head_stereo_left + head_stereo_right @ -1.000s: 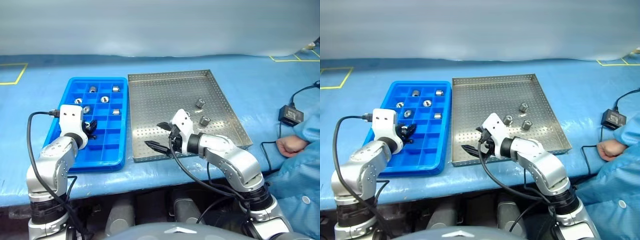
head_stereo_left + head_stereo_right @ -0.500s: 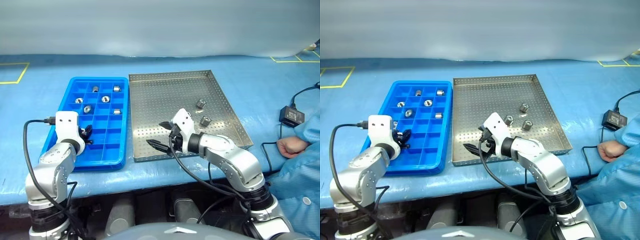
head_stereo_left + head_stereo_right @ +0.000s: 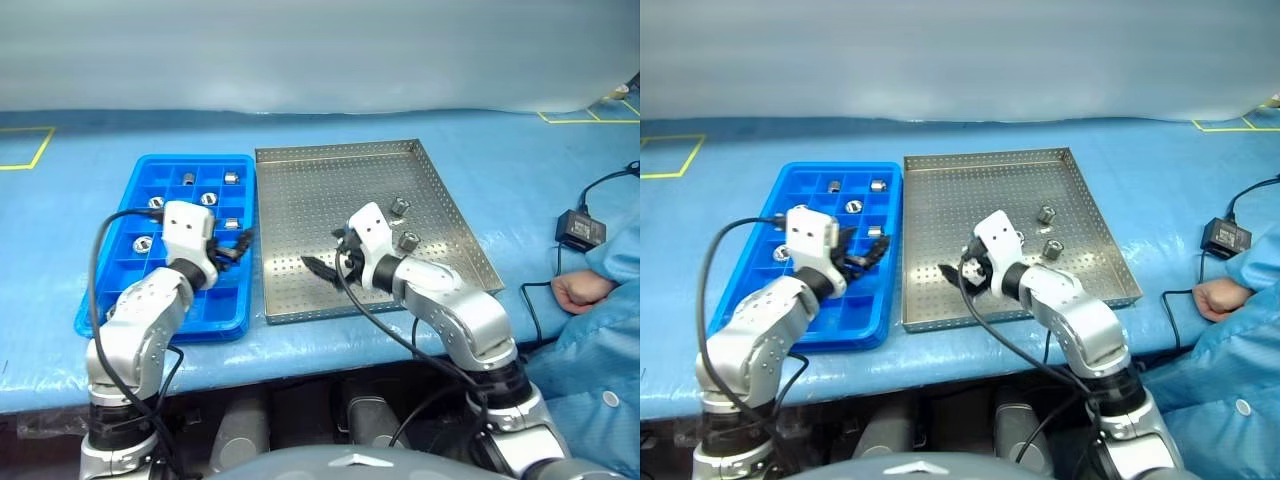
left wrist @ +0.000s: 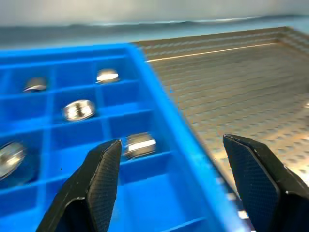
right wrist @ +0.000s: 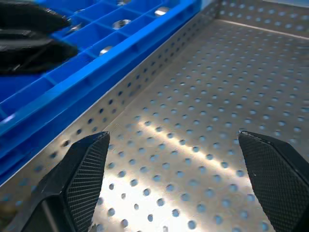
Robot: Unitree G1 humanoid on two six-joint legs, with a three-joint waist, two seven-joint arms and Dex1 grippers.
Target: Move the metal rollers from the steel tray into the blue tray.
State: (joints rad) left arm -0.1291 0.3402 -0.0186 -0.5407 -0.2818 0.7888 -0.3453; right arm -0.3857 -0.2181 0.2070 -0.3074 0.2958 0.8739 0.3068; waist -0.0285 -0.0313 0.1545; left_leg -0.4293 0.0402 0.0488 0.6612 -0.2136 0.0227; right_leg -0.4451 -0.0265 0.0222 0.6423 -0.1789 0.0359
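Left gripper (image 4: 169, 188) is spread wide, holding nothing, over the blue tray's (image 3: 104, 290) edge. Right gripper (image 5: 178, 179) gapes empty above the steel tray (image 3: 300, 190). Three metal rollers (image 3: 401, 207) sit on the perforated floor just past it, a few more are already in blue compartments. They're shiny little hollow cylinders, probably dense, hard and slippery, so I'd pinch one across its round sides

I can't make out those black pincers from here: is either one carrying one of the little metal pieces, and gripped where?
Neither. The left hand is open above the blue tray, the right hand open over the steel tray; nothing sits between their fingers.
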